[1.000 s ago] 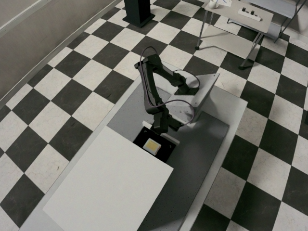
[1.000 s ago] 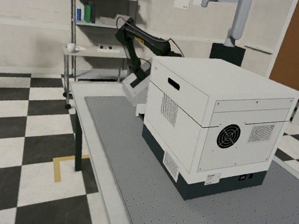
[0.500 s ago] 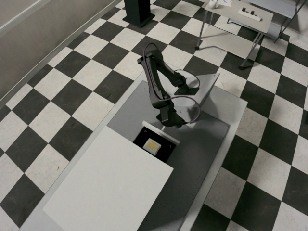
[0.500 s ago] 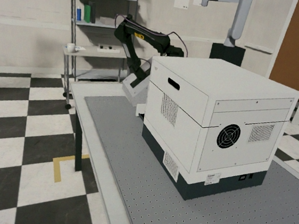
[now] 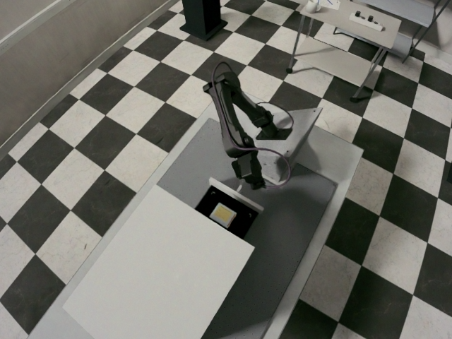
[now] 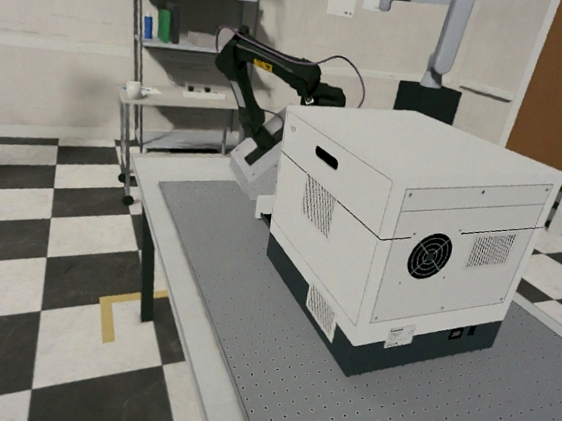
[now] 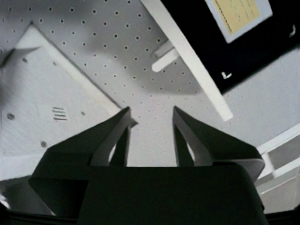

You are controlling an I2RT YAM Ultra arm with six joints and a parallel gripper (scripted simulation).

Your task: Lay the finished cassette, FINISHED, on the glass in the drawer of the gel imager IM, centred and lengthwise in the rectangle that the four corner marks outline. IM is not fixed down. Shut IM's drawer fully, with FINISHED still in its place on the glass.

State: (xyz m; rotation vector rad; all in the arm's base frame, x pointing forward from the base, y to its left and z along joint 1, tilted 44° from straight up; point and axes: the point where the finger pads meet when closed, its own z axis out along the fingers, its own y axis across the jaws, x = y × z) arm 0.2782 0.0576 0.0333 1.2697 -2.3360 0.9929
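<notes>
FINISHED (image 5: pixel 222 214) is a white cassette with a yellow gel face. It lies on the black glass (image 5: pixel 239 222) in the open drawer of IM (image 5: pixel 160 270), inside the corner marks. It also shows in the wrist view (image 7: pixel 239 14). The drawer's white front panel (image 5: pixel 235 193) carries a small handle (image 7: pixel 165 58). My gripper (image 5: pixel 257 186) hovers just outside that panel, beside the handle, touching nothing. In the wrist view its fingers stand narrow with only the mat between them. In the exterior view, IM (image 6: pixel 399 225) hides the gripper and drawer.
The arm's grey wedge base (image 5: pixel 288 135) stands right behind the gripper. IM sits on a perforated grey mat (image 6: pixel 304 387) on the table. A cart (image 5: pixel 350 22) and shelves (image 6: pixel 190 37) stand off the table.
</notes>
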